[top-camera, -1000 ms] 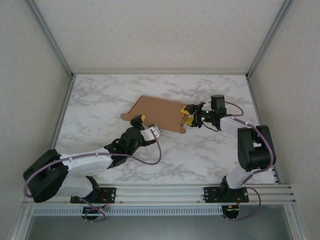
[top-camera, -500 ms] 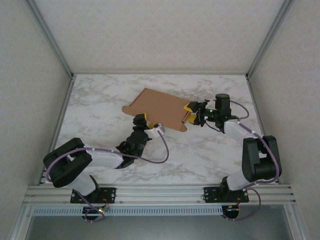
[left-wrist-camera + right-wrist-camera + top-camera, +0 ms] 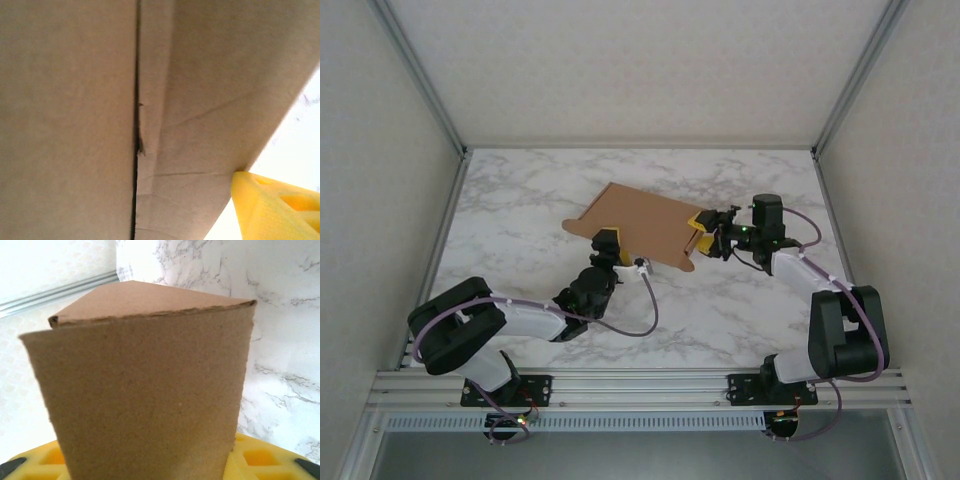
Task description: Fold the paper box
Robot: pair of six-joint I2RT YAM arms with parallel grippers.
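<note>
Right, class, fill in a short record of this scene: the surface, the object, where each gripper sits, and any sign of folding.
surface: white marble table
object: paper box, thin brown cardboard, rounded tabs at its near corners
left gripper: at the box's near edge; grip unclear
right gripper: at the box's right end; grip unclear
folding: the right wrist view shows a creased flap standing over the yellow fingers

Brown paper box (image 3: 645,220), yellow fingers (image 3: 701,219), grey-veined white table (image 3: 520,200)
</note>
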